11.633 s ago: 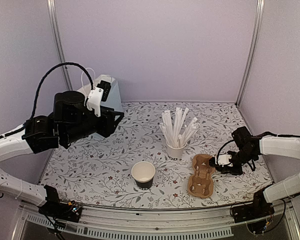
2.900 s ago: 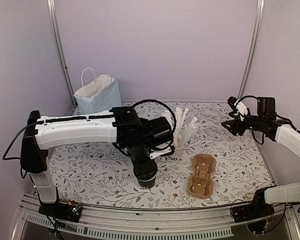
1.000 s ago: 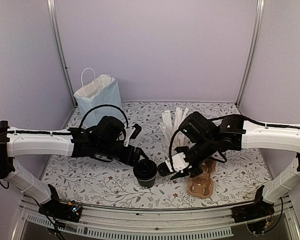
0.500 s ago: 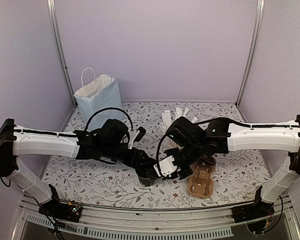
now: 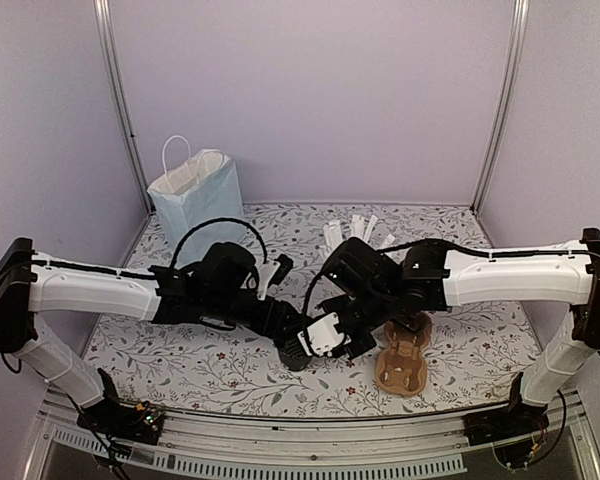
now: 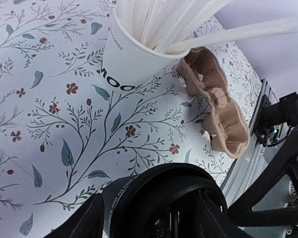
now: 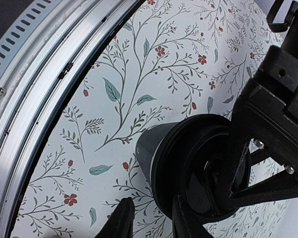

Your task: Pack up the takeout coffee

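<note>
The takeout coffee (image 5: 293, 352) stands on the table (image 5: 170, 345), at the near centre, left of the brown pulp carrier (image 5: 401, 360) and nearer than the white cup of wrapped sticks (image 6: 131, 59). The cup's top shows black. The left pincer (image 6: 150, 218) is closing around the takeout coffee, one finger at each side. The right pincer (image 7: 152, 218) is just beside the cup, its fingers parted by a narrow gap and grasping nothing.

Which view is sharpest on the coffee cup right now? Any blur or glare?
Right wrist: coffee cup sharp, no glare. Left wrist: it sits at the bottom edge, too close, blurred. Top external: evenly lit, cup small and mostly hidden.
</note>
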Tool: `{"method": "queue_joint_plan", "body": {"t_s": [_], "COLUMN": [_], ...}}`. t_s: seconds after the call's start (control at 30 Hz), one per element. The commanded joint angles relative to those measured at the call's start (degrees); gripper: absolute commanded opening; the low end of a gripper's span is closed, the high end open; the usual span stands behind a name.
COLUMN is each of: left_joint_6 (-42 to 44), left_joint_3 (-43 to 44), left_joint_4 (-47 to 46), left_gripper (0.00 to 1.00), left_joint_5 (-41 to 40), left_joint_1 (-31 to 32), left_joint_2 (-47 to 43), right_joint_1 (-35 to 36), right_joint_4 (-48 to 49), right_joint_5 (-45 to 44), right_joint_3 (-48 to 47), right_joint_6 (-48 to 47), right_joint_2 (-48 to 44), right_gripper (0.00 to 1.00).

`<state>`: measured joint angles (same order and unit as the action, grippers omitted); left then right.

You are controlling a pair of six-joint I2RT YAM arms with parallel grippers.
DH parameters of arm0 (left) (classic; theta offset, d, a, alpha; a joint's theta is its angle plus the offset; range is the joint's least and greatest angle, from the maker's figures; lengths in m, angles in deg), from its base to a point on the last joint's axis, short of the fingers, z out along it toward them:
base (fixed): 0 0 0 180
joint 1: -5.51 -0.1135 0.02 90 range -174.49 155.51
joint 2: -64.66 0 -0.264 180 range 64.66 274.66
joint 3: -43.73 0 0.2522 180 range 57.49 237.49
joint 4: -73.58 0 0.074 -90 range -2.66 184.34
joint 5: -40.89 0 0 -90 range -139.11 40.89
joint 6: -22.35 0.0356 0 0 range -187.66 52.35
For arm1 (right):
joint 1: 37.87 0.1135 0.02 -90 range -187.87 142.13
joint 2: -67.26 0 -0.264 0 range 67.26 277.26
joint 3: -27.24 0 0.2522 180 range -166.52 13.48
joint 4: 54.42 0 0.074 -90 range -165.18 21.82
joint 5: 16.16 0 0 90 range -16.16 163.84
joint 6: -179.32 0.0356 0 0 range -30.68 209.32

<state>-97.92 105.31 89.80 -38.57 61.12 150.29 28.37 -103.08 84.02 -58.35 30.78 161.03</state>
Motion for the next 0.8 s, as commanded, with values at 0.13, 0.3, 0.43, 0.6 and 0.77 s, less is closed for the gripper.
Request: {"method": "queue_joint_plan", "body": {"t_s": [0.13,0.3,0.43,0.6,0.77], "left_joint_6": [1.55,1.87,1.88,1.89,1.87], "left_joint_3": [-3.15,-3.67,-4.57,-6.27,-8.12], "left_joint_4": [5.00,4.95,4.76,4.09,2.90], "left_gripper": [0.61,0.61,0.61,0.60,0.59], "left_joint_5": [-0.50,-0.93,-1.35,-1.63,-1.71], "left_joint_1": [0.90,0.54,0.21,-0.35,-1.34], "left_joint_2": [4.13,4.53,4.86,4.86,4.81], "right_joint_1": [1.08,1.33,1.48,2.04,2.05], "right_joint_4": [3.20,3.70,3.78,4.36,6.98], "right_joint_5": [-4.15,-4.81,-4.69,-5.19,-6.08], "right_joint_3": [0.15,1.46,1.97,3.46,8.05], "right_joint_6": [-1.56,-2.10,-1.86,-1.75,-2.37], "right_joint_2": [2.39,3.12,3.73,5.13,7.79], "right_gripper": [0.29,0.28,0.25,0.18,0.12]}}
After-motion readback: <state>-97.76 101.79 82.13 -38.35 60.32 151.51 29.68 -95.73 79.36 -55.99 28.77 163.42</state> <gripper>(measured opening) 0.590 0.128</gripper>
